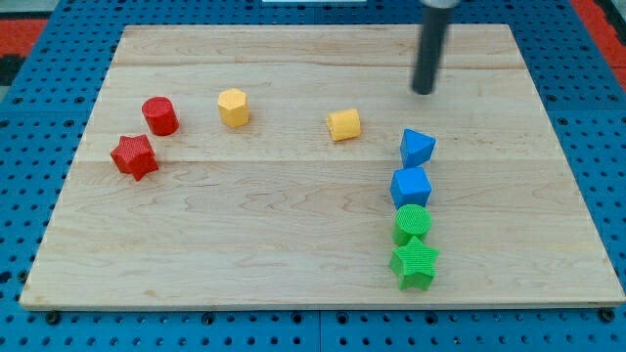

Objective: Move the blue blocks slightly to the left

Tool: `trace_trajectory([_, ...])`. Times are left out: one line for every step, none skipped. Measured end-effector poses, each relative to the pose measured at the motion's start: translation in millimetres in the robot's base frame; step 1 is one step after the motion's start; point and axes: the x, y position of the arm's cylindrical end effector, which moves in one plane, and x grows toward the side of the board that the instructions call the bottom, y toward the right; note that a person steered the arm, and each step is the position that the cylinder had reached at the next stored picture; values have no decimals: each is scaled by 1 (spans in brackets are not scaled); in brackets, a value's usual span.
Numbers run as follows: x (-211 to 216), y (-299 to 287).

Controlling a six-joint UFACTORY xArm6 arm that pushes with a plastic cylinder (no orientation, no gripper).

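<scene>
No jaws here: only a dark rod, with my tip (423,91) resting on the board (293,235) toward the view's top right. Holds nothing, touches no block. Sits above the blue column, well apart from the nearest blue piece and to the right of the yellow ones.

Four blocks set flat on the board in a near-vertical line on the view's right half. Topmost, a blue wedge (418,148), roughly triangular or pentagonal, exact shape hard to settle. Just below, nearly touching, a blue cube (411,186). Beneath that, touching or nearly so, a green cylinder (413,223). At the bottom, pressed against the cylinder, a green star (414,262), near the board's lower edge.

Toward the view's left, a red cylinder (159,115) with a red star (134,156) just beside it, lower left. Further right, a yellow hexagon (234,108); well apart from it, near the middle, a second yellow block (344,124), shape unclear.

Pale wooden board with visible plank seams, lying on a blue pegboard (39,147) dotted with holes. Red patches at the view's top corners, beyond the pegboard.
</scene>
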Motion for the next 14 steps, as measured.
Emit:
trace_trajectory([39,41])
trace_trajectory([52,18])
trace_trajectory([66,4])
trace_trajectory([84,-27])
trace_trajectory([102,-76])
trace_trajectory([119,-127])
trace_trajectory([119,-188])
trace_trajectory([123,-208])
trace_trajectory([90,-144])
trace_trajectory([99,-45])
trace_trajectory([122,11])
trace_trajectory([143,-5])
trace_trajectory([161,-22])
trace_trajectory([164,-61])
